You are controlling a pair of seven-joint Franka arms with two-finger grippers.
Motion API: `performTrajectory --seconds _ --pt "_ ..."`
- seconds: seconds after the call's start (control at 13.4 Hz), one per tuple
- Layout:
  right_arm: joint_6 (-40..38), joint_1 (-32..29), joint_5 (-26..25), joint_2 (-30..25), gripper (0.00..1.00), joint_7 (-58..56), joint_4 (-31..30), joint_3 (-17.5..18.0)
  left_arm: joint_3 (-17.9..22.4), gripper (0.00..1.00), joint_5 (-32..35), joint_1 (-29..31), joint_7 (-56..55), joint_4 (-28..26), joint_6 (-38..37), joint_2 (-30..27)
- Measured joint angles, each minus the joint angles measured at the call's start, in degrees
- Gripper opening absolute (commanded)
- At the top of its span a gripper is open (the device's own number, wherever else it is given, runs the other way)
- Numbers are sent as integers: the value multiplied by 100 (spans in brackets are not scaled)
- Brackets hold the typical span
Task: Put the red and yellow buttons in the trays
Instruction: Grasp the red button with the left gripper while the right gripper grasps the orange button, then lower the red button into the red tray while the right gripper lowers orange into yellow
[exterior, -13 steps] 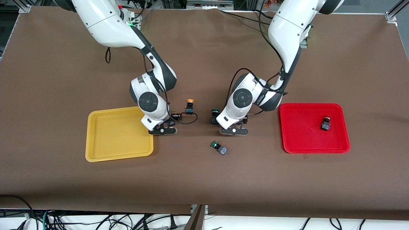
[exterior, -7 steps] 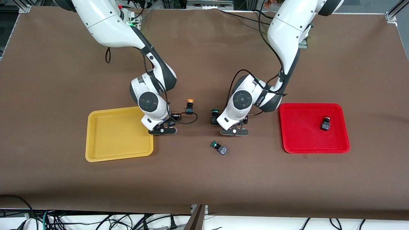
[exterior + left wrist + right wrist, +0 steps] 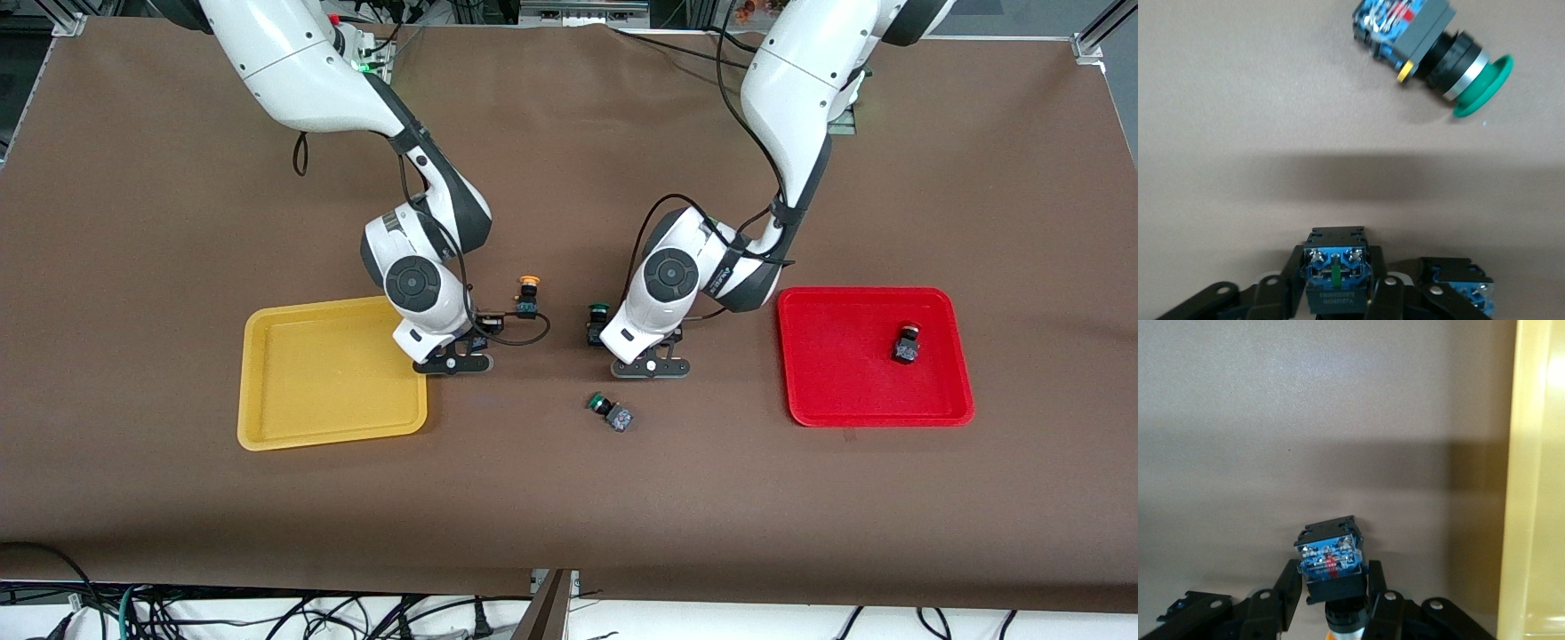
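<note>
The yellow tray (image 3: 329, 378) lies toward the right arm's end and is empty. The red tray (image 3: 845, 356) lies toward the left arm's end and holds one red button (image 3: 905, 344). A yellow button (image 3: 528, 297) stands on the table between the arms. My right gripper (image 3: 453, 363) is low beside the yellow tray's rim (image 3: 1538, 487). It is shut on a yellow button (image 3: 1330, 560) whose orange cap just shows. My left gripper (image 3: 649, 366) is low at mid-table. It is shut on a dark button body (image 3: 1337, 273) whose cap is hidden.
A green-capped button (image 3: 597, 322) stands right beside my left gripper and also shows in the left wrist view (image 3: 1458, 293). Another green-capped button (image 3: 610, 413) lies on its side nearer the front camera and also shows in the left wrist view (image 3: 1431, 50).
My left arm has shifted slightly toward the right arm's end. The right arm has not moved.
</note>
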Motion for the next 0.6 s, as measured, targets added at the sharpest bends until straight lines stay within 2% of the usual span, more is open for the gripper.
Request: performTrajectory --seconds 0.3,0.6 --pt "7 -5 0 -6 42 0 30 -4 155 0 4 80 24 93 -36 -24" --pt "-194 -34 -1 -33 42 -16 189 -41 233 0 16 625 773 177 -744 -332"
